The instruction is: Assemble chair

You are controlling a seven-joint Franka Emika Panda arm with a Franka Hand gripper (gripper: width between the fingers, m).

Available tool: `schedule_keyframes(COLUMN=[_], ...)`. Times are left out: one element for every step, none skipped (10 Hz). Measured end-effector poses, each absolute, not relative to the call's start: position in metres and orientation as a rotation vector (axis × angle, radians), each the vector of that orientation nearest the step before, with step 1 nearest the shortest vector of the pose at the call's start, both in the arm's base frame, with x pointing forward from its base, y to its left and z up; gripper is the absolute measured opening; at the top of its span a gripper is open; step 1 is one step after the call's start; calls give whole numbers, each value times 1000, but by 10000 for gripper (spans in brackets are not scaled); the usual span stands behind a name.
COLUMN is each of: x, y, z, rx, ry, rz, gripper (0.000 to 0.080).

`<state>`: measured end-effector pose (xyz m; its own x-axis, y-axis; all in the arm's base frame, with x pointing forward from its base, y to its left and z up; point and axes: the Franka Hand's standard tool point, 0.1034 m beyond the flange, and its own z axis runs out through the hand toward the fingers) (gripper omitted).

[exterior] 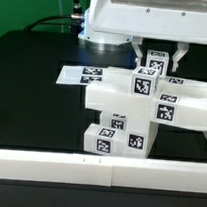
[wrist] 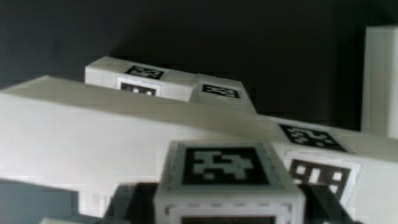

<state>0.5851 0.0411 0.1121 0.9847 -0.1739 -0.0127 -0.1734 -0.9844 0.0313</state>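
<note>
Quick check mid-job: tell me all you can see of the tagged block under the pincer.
The block is small, matte white, plastic-looking, with black-and-white square tags on its faces. It stands upright on top of the stacked chair parts, near the exterior view's right. The pincer comes down over it, a finger on either side; the wrist view shows the tagged face between the fingers. Whether it is seated is unclear.

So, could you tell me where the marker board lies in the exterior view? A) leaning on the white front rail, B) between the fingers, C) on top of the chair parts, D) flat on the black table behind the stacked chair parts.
D: the marker board lies flat on the black table, behind the chair parts.
</note>
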Motion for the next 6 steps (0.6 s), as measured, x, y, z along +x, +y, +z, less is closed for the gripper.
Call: schedule_keyframes(x=[585,585,585,585,585,585], y=[41,41,41,41,42,42], z=[112,112,112,112,112,112], rx=[3096,3083,3073,3053,3028,3005], ry=[-312,-418,-486,-595,-712,-803], rz=[-23,-22,-21,-19,-17,-16], gripper=[271,271,271,271,271,271])
